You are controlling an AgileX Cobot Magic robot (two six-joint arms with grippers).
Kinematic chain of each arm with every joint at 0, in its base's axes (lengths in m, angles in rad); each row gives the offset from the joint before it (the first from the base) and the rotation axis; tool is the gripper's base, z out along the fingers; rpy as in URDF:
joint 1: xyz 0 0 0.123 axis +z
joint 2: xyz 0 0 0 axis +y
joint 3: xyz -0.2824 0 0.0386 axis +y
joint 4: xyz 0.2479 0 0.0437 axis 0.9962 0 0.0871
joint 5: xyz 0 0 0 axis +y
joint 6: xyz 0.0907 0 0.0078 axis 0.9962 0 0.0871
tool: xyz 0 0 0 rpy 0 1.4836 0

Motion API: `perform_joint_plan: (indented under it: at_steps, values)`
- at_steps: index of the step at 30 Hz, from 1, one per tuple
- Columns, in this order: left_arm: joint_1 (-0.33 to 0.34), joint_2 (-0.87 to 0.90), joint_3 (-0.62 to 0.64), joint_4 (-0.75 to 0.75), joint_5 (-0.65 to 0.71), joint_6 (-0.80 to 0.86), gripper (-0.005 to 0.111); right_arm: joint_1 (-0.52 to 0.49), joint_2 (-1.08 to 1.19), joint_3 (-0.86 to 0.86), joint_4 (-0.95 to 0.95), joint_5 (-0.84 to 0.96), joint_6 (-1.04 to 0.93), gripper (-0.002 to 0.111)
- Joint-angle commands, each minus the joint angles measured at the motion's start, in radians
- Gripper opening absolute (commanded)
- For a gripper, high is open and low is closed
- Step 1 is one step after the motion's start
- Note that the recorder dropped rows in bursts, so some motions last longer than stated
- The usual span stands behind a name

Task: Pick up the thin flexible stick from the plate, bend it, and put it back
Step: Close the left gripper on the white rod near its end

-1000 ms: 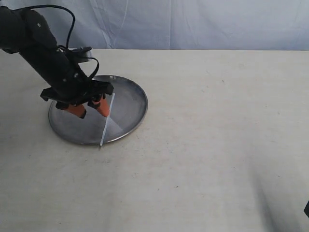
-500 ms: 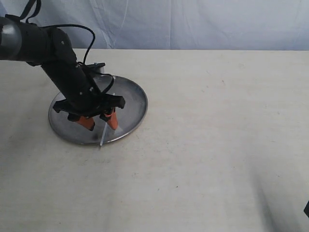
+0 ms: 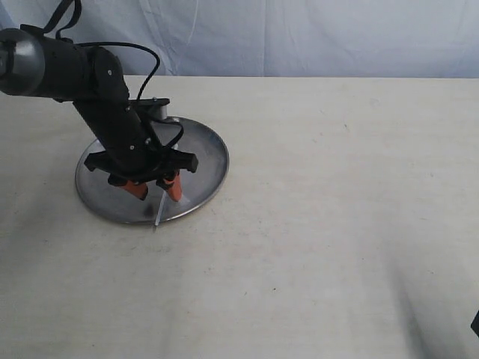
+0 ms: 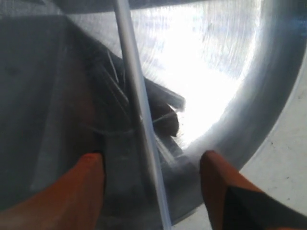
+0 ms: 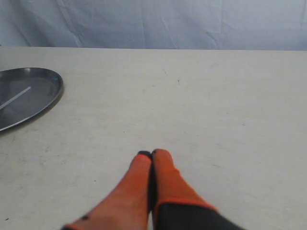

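Note:
The shiny metal plate (image 3: pixel 202 153) lies on the left part of the table. Across it rests the thin translucent stick (image 3: pixel 160 209), its near end poking just over the rim. My left gripper (image 3: pixel 154 190) hangs open low over the plate's near side, orange fingers on either side of the stick. In the left wrist view the stick (image 4: pixel 139 105) runs between the two fingers (image 4: pixel 81 187) without touching them, above the plate (image 4: pixel 268 96). My right gripper (image 5: pixel 151 154) is shut on nothing over bare table; the plate (image 5: pixel 48 98) and stick (image 5: pixel 17 97) show far off.
A pale tabletop (image 3: pixel 337 224) stretches to the right of the plate. A light blue cloth backdrop (image 3: pixel 299 37) hangs behind the table's far edge.
My left arm has moved toward the plate's near rim and lowered, bringing its open fingers astride the stick. The stick and plate have not moved.

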Motion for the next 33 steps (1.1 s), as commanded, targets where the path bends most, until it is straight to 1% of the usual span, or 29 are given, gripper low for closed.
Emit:
perform_joint_plan:
  at_steps: [1,11,23,25,26,28,33]
  values:
    - [-0.008,0.000,-0.005,0.012,-0.002,-0.017,0.056,-0.005,-0.004,0.002,0.000,-0.012,-0.004,0.000]
    - [-0.008,0.002,-0.005,0.008,0.003,-0.017,0.056,-0.005,-0.004,0.002,0.000,-0.012,-0.004,0.000]
    - [-0.008,0.057,-0.005,-0.008,0.003,-0.017,0.056,-0.005,-0.004,0.002,0.000,-0.012,-0.004,0.000]
    - [-0.008,0.057,-0.005,-0.008,0.003,-0.017,0.054,-0.005,-0.004,0.002,0.000,-0.012,-0.004,0.000]
    - [-0.008,0.057,-0.005,-0.010,0.003,-0.017,0.051,-0.005,-0.004,0.002,0.000,-0.012,-0.004,0.000]
    - [-0.008,0.057,-0.005,-0.012,0.003,-0.017,0.040,-0.005,-0.004,0.002,0.000,-0.012,-0.004,0.000]
    - [-0.008,0.057,-0.005,-0.014,0.005,-0.012,0.004,-0.005,-0.004,0.002,0.000,-0.012,-0.004,0.000]
